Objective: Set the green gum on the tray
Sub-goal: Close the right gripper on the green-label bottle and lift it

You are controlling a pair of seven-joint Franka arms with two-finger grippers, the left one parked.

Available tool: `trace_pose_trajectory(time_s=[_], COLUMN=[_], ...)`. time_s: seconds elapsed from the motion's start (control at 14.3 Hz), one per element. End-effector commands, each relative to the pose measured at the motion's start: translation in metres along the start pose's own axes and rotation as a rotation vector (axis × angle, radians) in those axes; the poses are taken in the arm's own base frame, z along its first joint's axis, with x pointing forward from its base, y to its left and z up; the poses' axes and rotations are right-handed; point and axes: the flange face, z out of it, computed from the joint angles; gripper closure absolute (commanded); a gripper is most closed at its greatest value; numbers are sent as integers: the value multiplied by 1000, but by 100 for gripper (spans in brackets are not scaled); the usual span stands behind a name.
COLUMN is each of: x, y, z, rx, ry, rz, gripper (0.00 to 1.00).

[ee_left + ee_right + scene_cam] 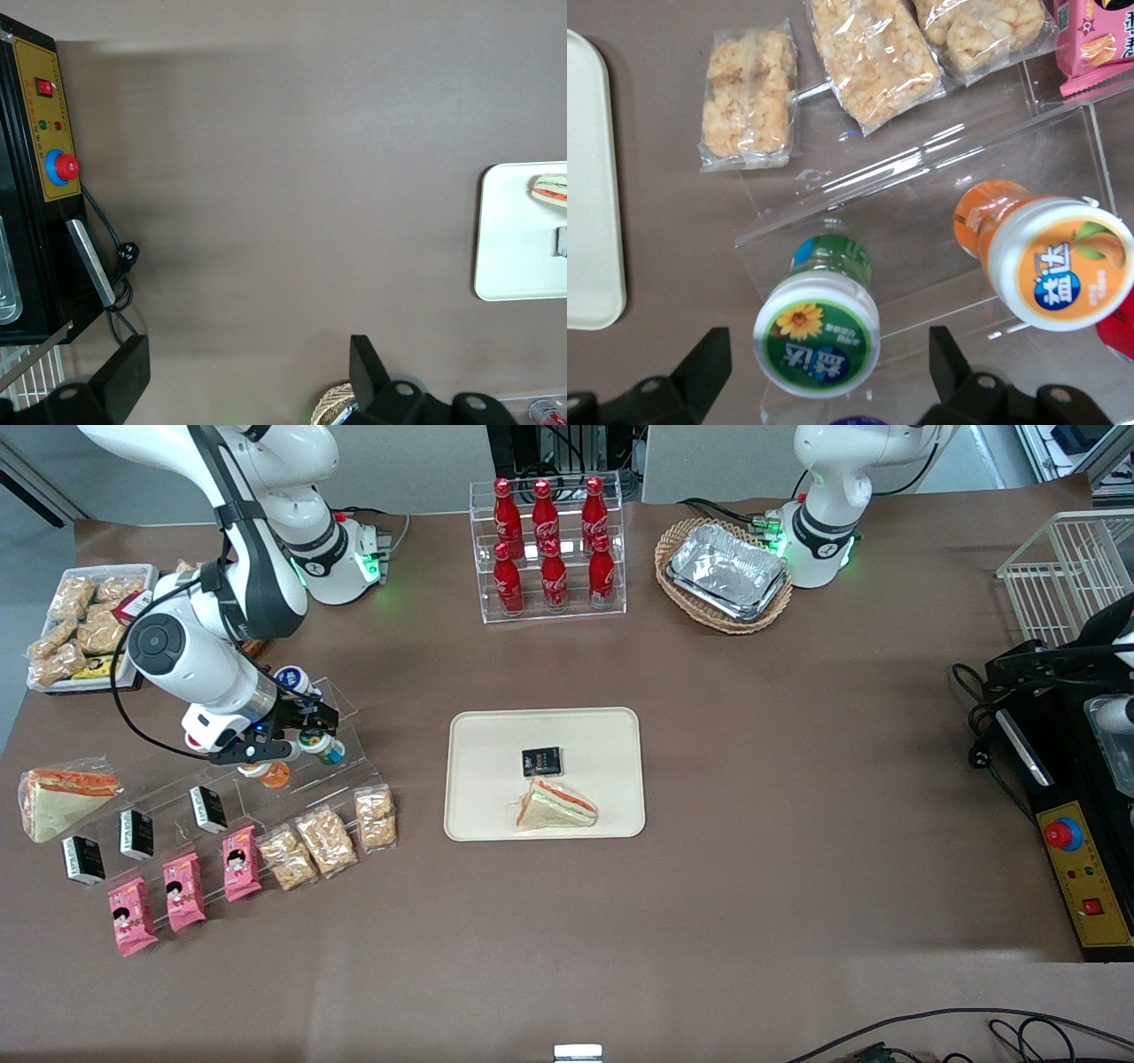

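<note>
- The worktop (709, 921) carries the tray (483, 815) mid-table, well apart from the gum.
- The green gum (818, 332) stands on a clear stepped rack (921, 257) beside an orange bottle (1050, 257).
- The claw (824, 390) hangs open above it, fingers straddling the lid; reaching step, so next it likely lowers and closes.

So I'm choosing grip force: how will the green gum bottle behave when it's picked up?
The green gum is probably rigid plastic, so it should not squash. Its round body may slip or turn between flat fingers, and roll if dropped. The open gripper brackets it on the clear stand, beside the orange bottle.
</note>
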Motion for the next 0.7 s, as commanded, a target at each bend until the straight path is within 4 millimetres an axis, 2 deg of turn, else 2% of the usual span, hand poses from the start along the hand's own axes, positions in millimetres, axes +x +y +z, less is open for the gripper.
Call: trace_pose_trajectory(time_s=[0.0, 0.14, 0.21, 0.35, 0.63], x=[0, 0, 0, 0, 1], y=[-5, -11, -11, -12, -11], z=[8, 10, 9, 9, 8], rx=[13, 12, 13, 12, 12], ry=[22, 22, 25, 25, 28], rz=[-4, -16, -15, -18, -23], gripper=[2, 4, 9, 30, 54])
